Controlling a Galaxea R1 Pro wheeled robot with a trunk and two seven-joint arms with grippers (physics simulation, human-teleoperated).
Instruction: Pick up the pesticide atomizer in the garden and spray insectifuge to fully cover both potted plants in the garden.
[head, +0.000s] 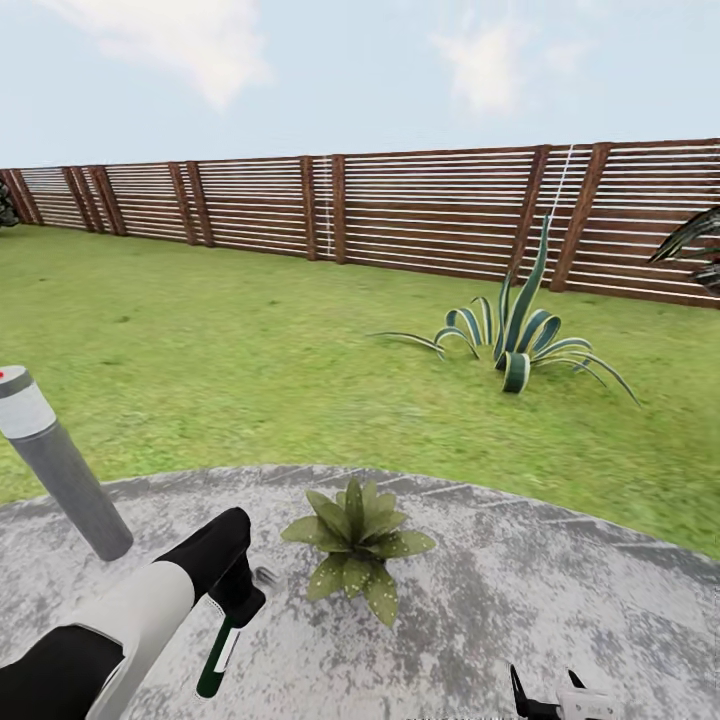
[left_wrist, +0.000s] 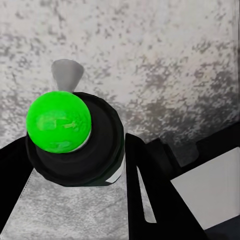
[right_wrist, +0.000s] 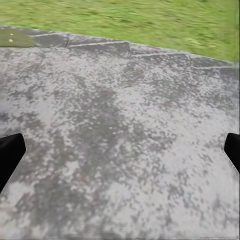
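The left gripper (head: 238, 590) is clenched on the pesticide atomizer (head: 218, 655), which hangs below the fingers with its dark-green body and white label pointing down toward the patio (head: 560, 600). In the left wrist view the bottle (left_wrist: 75, 145) sits wedged between the black fingers (left_wrist: 142, 190), a bright green rounded end (left_wrist: 59, 122) facing the camera and a small grey piece (left_wrist: 67, 75) poking out beyond it. That grey piece looks to be the spray nozzle. The grip looks firm enough to carry, and the nozzle seems to aim toward a plant rather than at the paving, so it probably needs no turning before spraying.

Just beside the gripper, on the round grey patio, lies one potted plant (head: 358, 545), a low rosette of speckled pointed leaves. Holding the bottle this close suggests the first plant is the target in hand. The second plant is not seen here.

The right gripper (head: 548, 698) hovers low at the frame's edge, its fingertips (right_wrist: 10, 155) spread wide over bare paving, holding nothing.

A grey bollard lamp (head: 60, 465) stands near the left arm, a likely thing to bump. Further out are the lawn (head: 250, 350), a striped agave (head: 520, 335) and the slatted fence (head: 420, 205).
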